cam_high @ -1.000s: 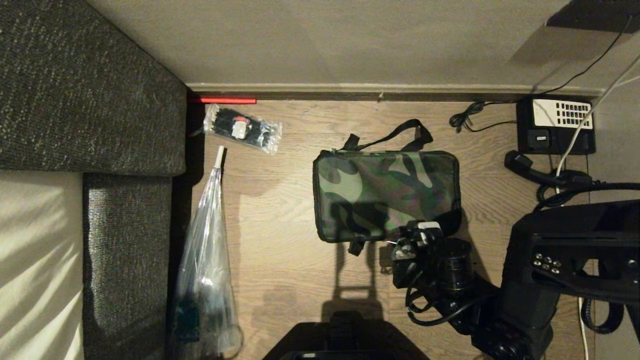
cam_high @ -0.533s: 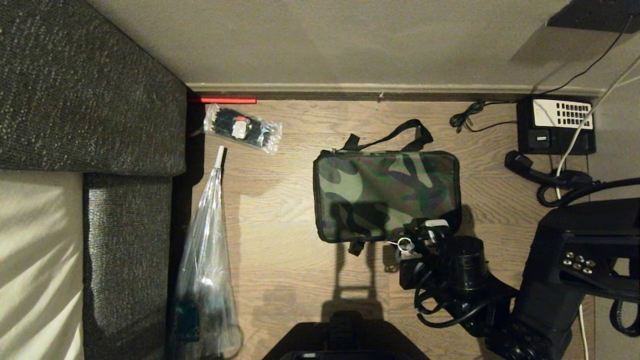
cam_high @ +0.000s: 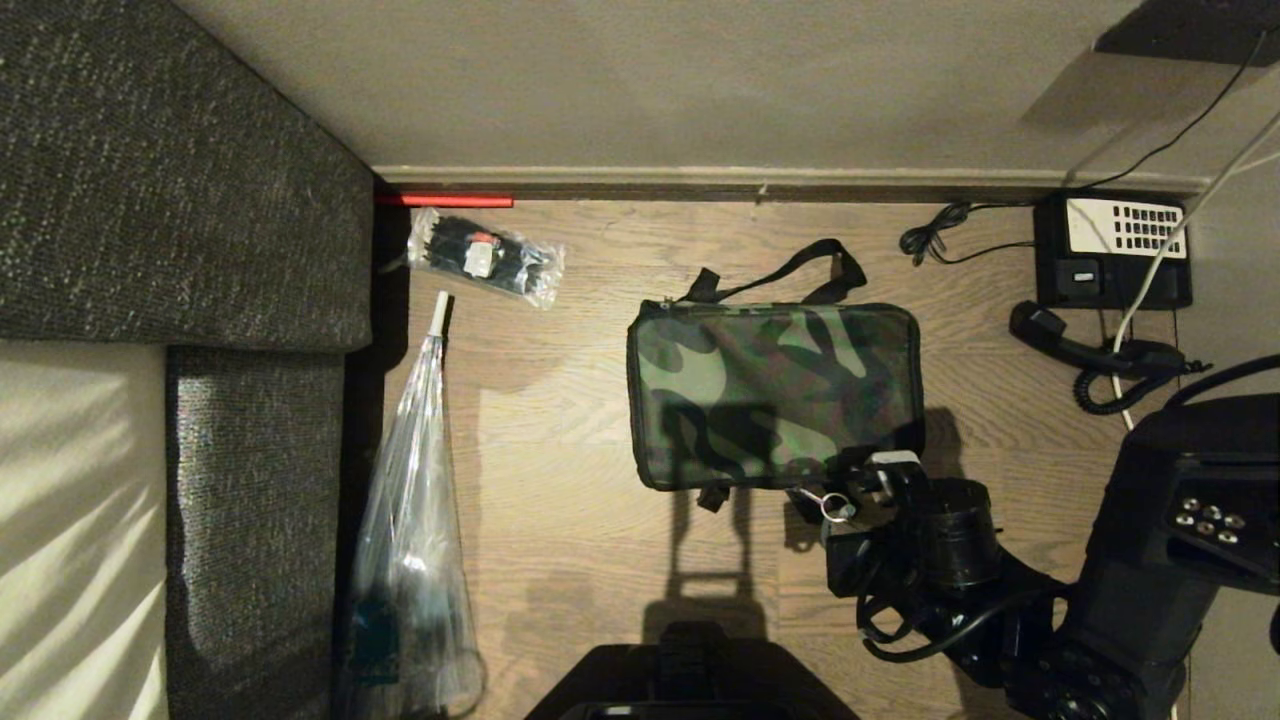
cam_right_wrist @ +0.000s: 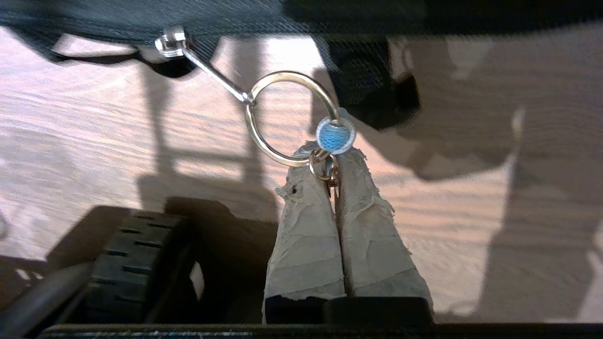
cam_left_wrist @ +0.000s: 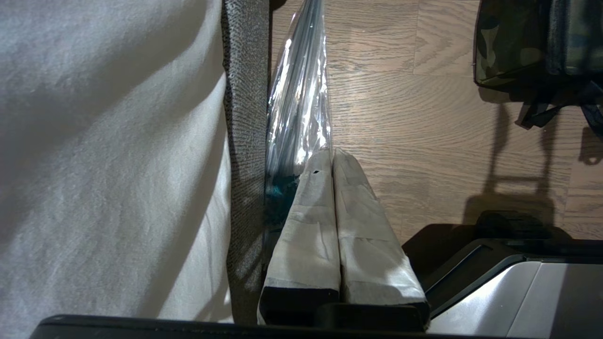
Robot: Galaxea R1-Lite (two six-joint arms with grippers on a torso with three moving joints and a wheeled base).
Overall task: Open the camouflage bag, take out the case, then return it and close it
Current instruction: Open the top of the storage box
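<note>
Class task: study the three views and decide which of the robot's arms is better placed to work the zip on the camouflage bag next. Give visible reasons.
Right. The right gripper is shut on the key ring linked to the zip pull at the camouflage bag's near edge. The left gripper is shut and empty beside the clear plastic umbrella, away from the zip.

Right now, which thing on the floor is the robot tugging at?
The camouflage bag: the right gripper has its jaws shut on its zip ring. The clear plastic umbrella lies untouched.
</note>
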